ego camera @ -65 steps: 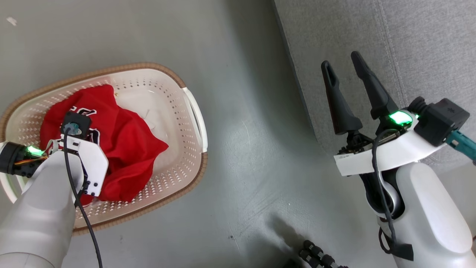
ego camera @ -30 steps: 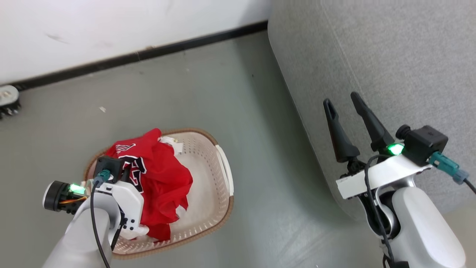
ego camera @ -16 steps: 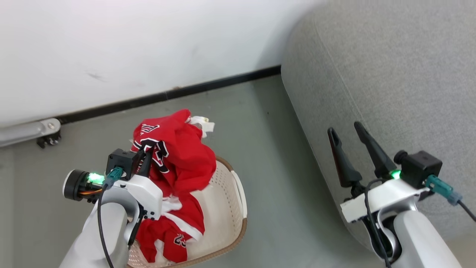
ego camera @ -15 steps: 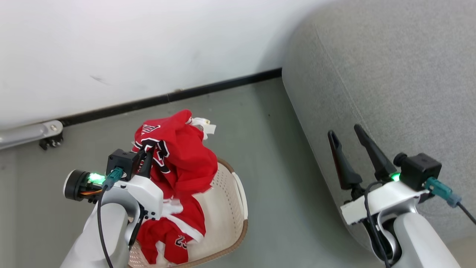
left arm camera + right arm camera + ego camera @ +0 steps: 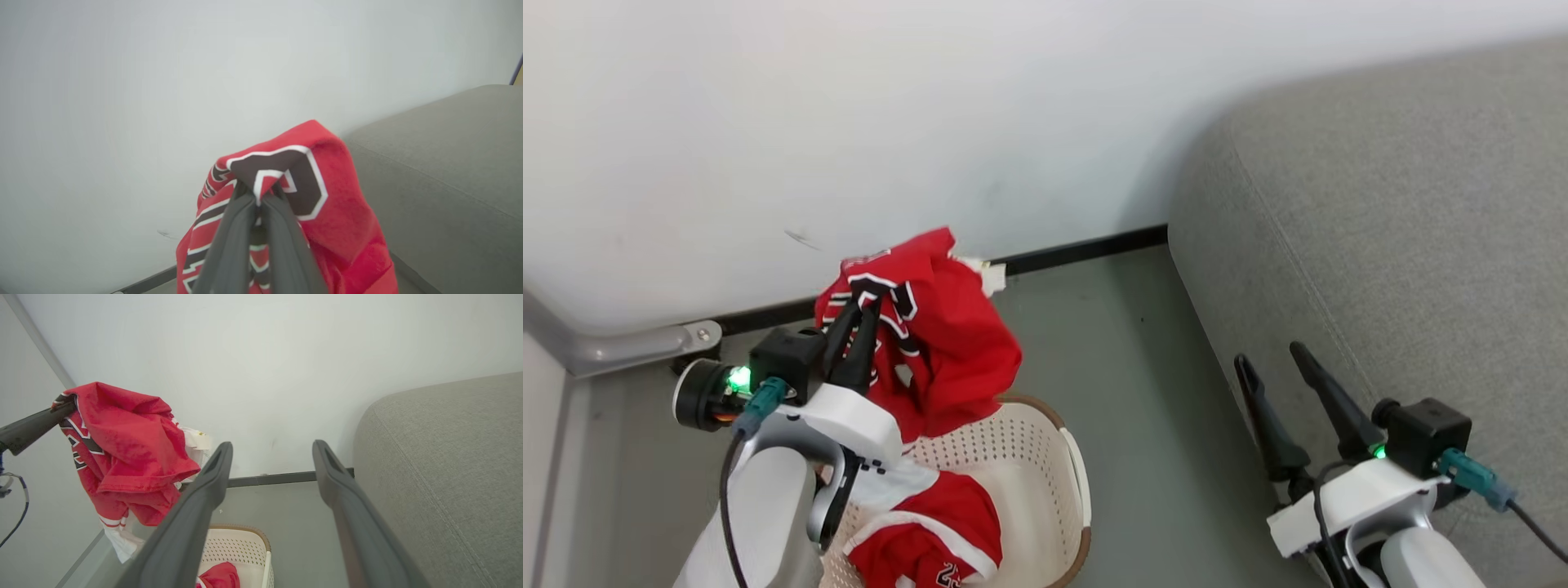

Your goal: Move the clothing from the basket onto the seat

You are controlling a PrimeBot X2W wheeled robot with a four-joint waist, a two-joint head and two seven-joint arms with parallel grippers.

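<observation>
My left gripper [image 5: 862, 306] is shut on a red garment [image 5: 947, 351] with black-and-white lettering, held up in the air above the basket [image 5: 1078, 490]. In the left wrist view the fingers [image 5: 245, 228] pinch a fold of this clothing [image 5: 327, 196]. Another red garment with white trim [image 5: 931, 531] lies inside the basket. My right gripper [image 5: 1267, 355] stands open and empty beside the grey seat [image 5: 1405, 245]. The right wrist view shows its gripper [image 5: 273, 447] open, the hanging garment [image 5: 135, 437], the basket [image 5: 249, 539] and the seat [image 5: 441, 457].
A white wall with a black baseboard [image 5: 1086, 249] runs behind the basket. A grey metal rail [image 5: 629, 347] ends at the left by the wall. Grey floor [image 5: 1160, 425] lies between basket and seat.
The camera has tilted up. My left gripper has lifted the red garment clear of the basket, leaving a second red garment inside. The right gripper stays open beside the seat.
</observation>
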